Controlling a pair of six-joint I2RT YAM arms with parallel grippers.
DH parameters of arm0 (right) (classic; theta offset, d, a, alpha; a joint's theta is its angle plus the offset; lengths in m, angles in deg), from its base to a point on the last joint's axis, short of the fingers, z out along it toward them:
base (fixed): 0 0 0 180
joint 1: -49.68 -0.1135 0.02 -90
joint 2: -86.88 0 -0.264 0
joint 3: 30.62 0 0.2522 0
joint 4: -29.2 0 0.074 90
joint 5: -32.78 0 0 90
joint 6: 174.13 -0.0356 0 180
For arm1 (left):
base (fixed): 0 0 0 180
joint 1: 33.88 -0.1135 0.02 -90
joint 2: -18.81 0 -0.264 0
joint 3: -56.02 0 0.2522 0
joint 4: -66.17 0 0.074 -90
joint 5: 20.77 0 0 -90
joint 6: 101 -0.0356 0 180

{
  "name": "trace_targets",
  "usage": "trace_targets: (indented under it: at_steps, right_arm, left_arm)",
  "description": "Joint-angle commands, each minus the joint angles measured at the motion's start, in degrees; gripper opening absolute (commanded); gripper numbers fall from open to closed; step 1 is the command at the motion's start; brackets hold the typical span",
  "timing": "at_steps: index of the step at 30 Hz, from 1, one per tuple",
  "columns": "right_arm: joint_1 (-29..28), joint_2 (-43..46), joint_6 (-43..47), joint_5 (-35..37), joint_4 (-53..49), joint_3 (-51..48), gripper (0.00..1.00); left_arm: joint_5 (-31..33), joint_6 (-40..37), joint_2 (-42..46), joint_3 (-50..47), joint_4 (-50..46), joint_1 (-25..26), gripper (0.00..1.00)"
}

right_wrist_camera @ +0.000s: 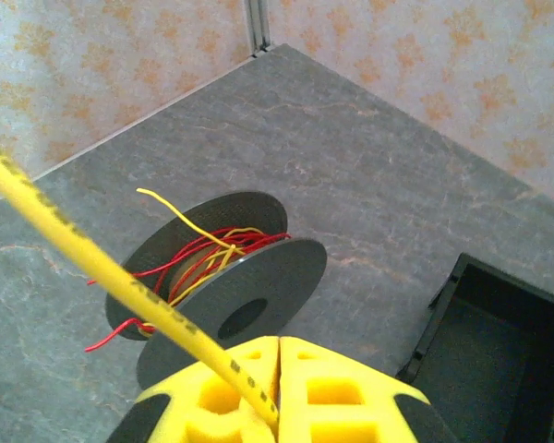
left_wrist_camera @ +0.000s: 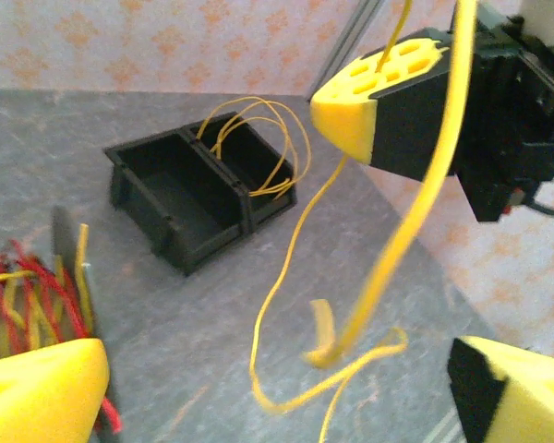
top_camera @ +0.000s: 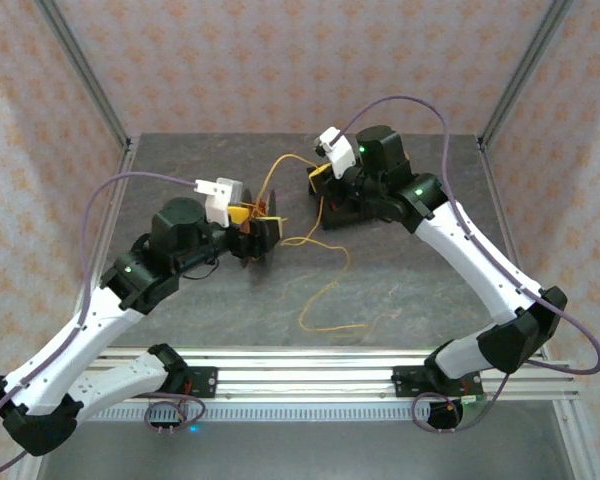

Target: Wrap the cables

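Winding looks partway done; red and yellow turns of the cables [right_wrist_camera: 92, 247] sit on the spool [right_wrist_camera: 249, 288], with loose loops trailing beside it. The right gripper [right_wrist_camera: 279, 369], near the spool, is pressed together on a yellow strand; the left gripper [left_wrist_camera: 275, 392], beside the spool, is spread wide; next, I'd guess, that strand needs laying around the hub.

We see thin yellow cables [right_wrist_camera: 120, 273], one with small dark print along it. The round dark grey spool [right_wrist_camera: 258, 277] carries red and yellow windings. Rectangular plastic bin [left_wrist_camera: 217, 240]: black. Flat stone-look tabletop [top_camera: 410, 280]: grey, marbled veining. Enclosure walls [top_camera: 280, 60]: pale pink, orange floral repeat. Right gripper [right_wrist_camera: 279, 369]: yellow fingers, black body.
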Motion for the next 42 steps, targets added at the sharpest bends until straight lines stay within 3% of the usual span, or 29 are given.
trace_targets:
  at_steps: [1,4,7,12,17,22,26,29,34,35,36,38,39,41,42]
  right_arm:
    - [0.35,1.88,-6.24,-0.78,-2.2,2.35,0.0]
    - [0.66,1.91,-8.71,-2.29,-2.3,2.61,0.0]
    - [1.29,1.57,-10.55,-3.28,-3.02,3.03,0.0]
    - [2.52,1.26,-12.25,-4.8,-5.21,2.9,0.0]
    - [4.36,1.06,-10.1,3.32,-9.64,2.78,0.0]
    - [4.66,-1.56,-4.55,21.2,-18.47,7.76,0.0]
    - [4.65,-2.34,-2.47,32.29,-21.77,10.64,0.0]
    - [4.61,-2.1,-3.26,30.15,-20.96,11.4,0.0]
    - [4.66,-4.3,-6.44,16.02,-21.55,14.38,0.0]
    - [4.63,-5.03,-7.0,14.09,-21.98,14.97,0.0]
    - [4.62,-6.09,-7.44,12.18,-22.87,15.93,0.0]
    - [4.69,-8.31,-7.97,9.06,-25.08,18.03,0.0]
    - [4.74,-9.36,-8.34,7.82,-26.14,19.0,0.0]
    - [4.82,-11.08,-8.89,4.75,-27.43,20.39,0.0]
    - [4.81,-11.91,-9.45,3.07,-27.96,20.97,0.0]
  left_arm:
    - [-1.38,3.89,0.08,-1.87,11.27,0.16,0.83]
    - [-2.97,4.86,-2.28,-1.53,13.0,0.19,0.68]
    - [-4.41,5.71,-3.54,-1.12,14.47,0.21,0.35]
    - [-2.22,4.4,-2.27,-0.3,11.7,0.19,0.0]
    - [4.86,-2.19,-3.97,9.55,-11.07,0.16,0.0]
    - [16.05,-8.69,-14.12,25.4,-42.08,0.16,0.0]
    - [21.05,-9.9,-22.18,32.52,-57.43,0.22,0.0]
    - [19.29,-10.97,-23.67,32.67,-57.46,0.21,0.0]
    - [14.66,-12.12,-24.01,33.51,-53.13,0.51,0.0]
    - [14.1,-12.21,-23.81,33.53,-51.97,0.51,0.02]
    - [13.91,-11.89,-23.35,33.53,-50.78,0.47,0.17]
    - [14.15,-11.54,-22.06,32.96,-48.69,0.44,0.62]
    - [15.38,-10.78,-21.13,32.83,-48.14,0.44,0.8]
    - [17.32,-9.93,-18.19,31.17,-46.23,0.44,0.98]
    - [18.8,-9.1,-16.22,30.33,-45.14,0.44,0.99]
